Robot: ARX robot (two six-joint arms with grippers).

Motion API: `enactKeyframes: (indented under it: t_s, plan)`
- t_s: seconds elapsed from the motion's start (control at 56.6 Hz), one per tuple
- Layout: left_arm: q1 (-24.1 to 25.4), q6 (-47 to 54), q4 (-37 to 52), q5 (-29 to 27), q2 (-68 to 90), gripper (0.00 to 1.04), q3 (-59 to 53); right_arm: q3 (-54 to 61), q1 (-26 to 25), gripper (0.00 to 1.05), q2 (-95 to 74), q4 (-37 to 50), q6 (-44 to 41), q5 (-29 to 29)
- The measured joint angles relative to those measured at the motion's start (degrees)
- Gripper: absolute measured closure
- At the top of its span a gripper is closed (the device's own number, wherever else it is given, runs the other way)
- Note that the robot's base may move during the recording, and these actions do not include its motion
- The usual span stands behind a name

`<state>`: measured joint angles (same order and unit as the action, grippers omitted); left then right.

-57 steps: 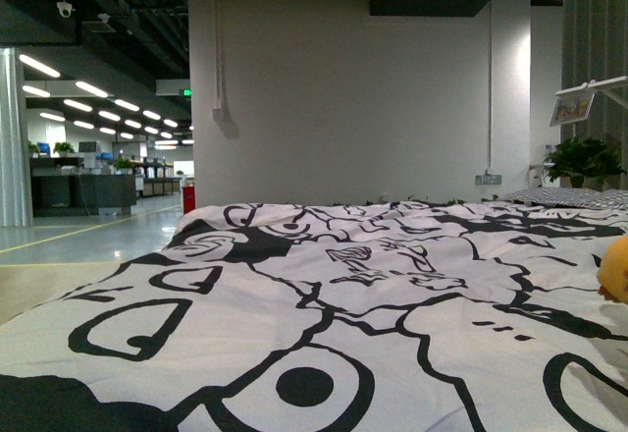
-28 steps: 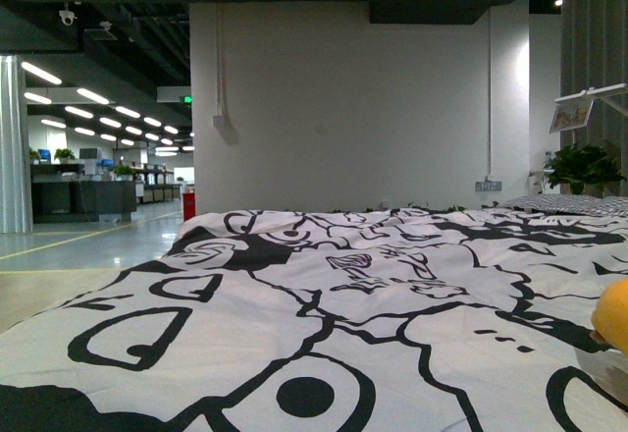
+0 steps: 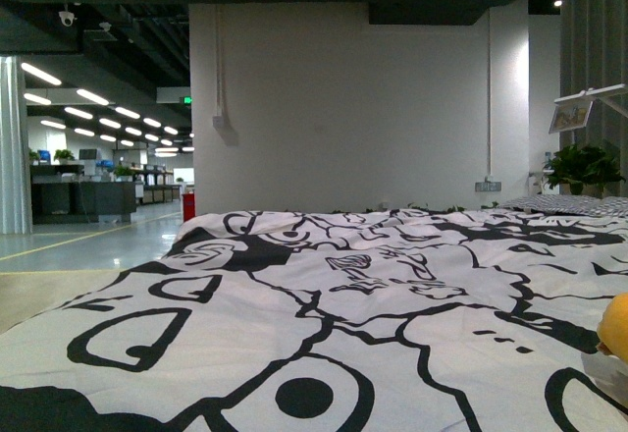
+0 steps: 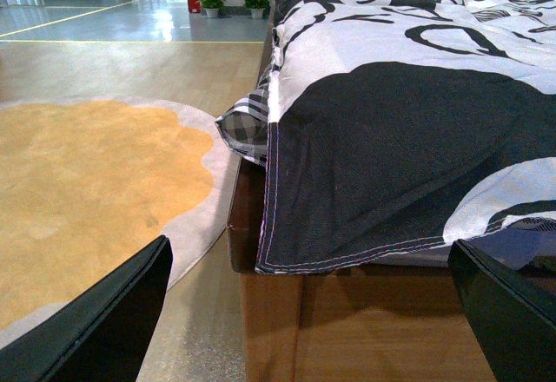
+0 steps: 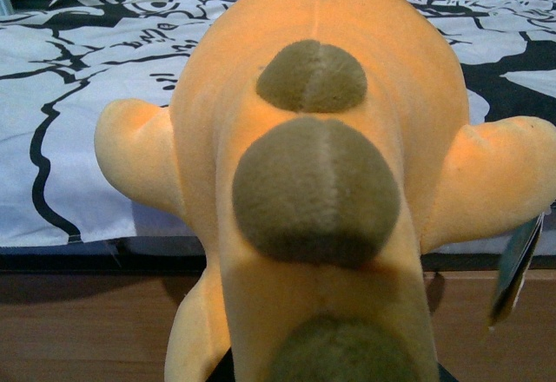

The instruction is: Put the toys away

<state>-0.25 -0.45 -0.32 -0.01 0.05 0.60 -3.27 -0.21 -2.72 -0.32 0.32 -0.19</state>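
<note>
The plush toy [image 5: 321, 182] is orange-yellow with olive-green bumps on its back. It fills the right wrist view, held above the edge of a bed. A sliver of it shows at the right edge of the front view [image 3: 615, 326]. My right gripper is shut on the plush toy; its fingers are hidden beneath the toy. My left gripper [image 4: 313, 312] is open and empty, with its dark fingers [image 4: 104, 321] spread wide. It hangs low in front of the bed's wooden corner [image 4: 269, 312].
The bed carries a black-and-white patterned duvet [image 3: 324, 314] on a wooden frame [image 5: 95, 330]. An orange round rug [image 4: 78, 191] lies on the floor beside the bed. A white wall [image 3: 343, 108] stands behind it and a potted plant [image 3: 581, 167] at the far right.
The front view has shifted slightly. The plush toy at its right edge has sunk lower and shows less.
</note>
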Motion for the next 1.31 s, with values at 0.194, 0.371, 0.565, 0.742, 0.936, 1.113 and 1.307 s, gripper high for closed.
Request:
enactKeyframes:
  t_s: [0.194, 0.371, 0.565, 0.742, 0.936, 1.113, 1.307]
  plan:
    - [0.0, 0.0, 0.0, 0.0, 0.0, 0.06, 0.0, 2.4, 0.0, 0.98, 2.4, 0.3, 0.0, 0.0]
    - [0.0, 0.0, 0.0, 0.0, 0.0, 0.06, 0.0, 2.4, 0.0, 0.98, 2.5, 0.3, 0.0, 0.0]
    - [0.0, 0.0, 0.0, 0.0, 0.0, 0.06, 0.0, 2.4, 0.0, 0.98, 2.5, 0.3, 0.0, 0.0]
    - [0.0, 0.0, 0.0, 0.0, 0.0, 0.06, 0.0, 2.4, 0.0, 0.98, 2.5, 0.3, 0.0, 0.0]
    - [0.0, 0.0, 0.0, 0.0, 0.0, 0.06, 0.0, 2.4, 0.0, 0.98, 2.5, 0.3, 0.0, 0.0]
    - [0.1, 0.0, 0.0, -0.3, 0.0, 0.06, 0.0, 2.4, 0.2, 0.98, 2.5, 0.3, 0.0, -0.7]
    - [0.1, 0.0, 0.0, 0.0, 0.0, 0.06, 0.0, 2.4, 0.2, 0.98, 2.4, 0.2, 0.0, 0.0]
